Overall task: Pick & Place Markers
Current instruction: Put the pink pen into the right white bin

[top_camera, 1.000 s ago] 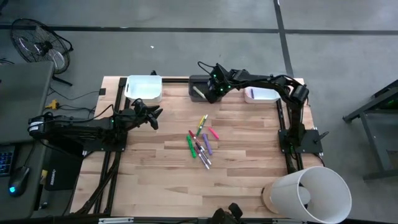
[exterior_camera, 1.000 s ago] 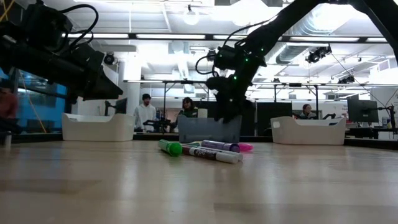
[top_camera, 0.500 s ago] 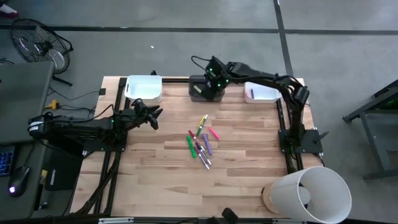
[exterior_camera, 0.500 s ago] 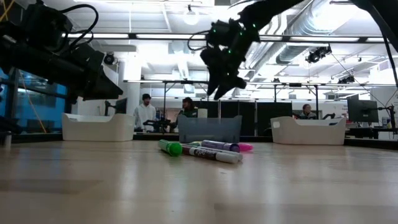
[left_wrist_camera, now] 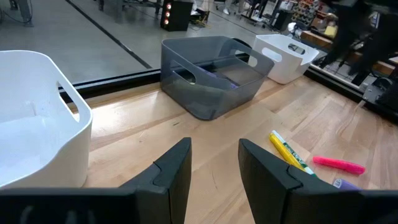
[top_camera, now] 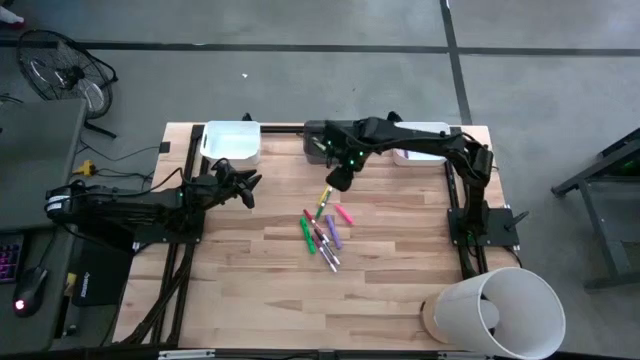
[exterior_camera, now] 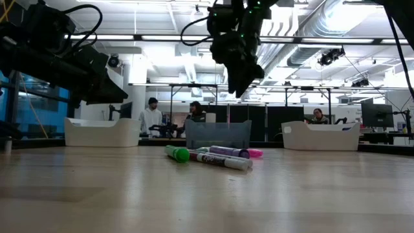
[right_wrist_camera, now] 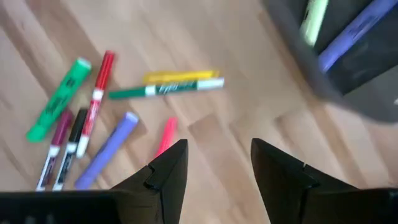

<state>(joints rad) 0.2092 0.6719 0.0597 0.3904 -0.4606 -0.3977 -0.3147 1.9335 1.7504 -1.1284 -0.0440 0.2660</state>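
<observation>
Several markers in green, red, yellow, purple, pink and dark colours lie loose on the wooden table; they also show in the right wrist view and the low view. A grey bin at the far edge holds a yellow-green marker and a purple marker. My right gripper hangs open and empty above the table, between the grey bin and the loose markers. My left gripper waits open and empty at the left.
A white bin stands at the far left and another white bin at the far right, beside the grey bin. A large white cylinder lies at the near right corner. People sit in the room beyond the table.
My right gripper has risen out of the grey bin and moved toward the table's near edge, and now stands high above the table just short of the loose markers. The markers on the table have not moved.
</observation>
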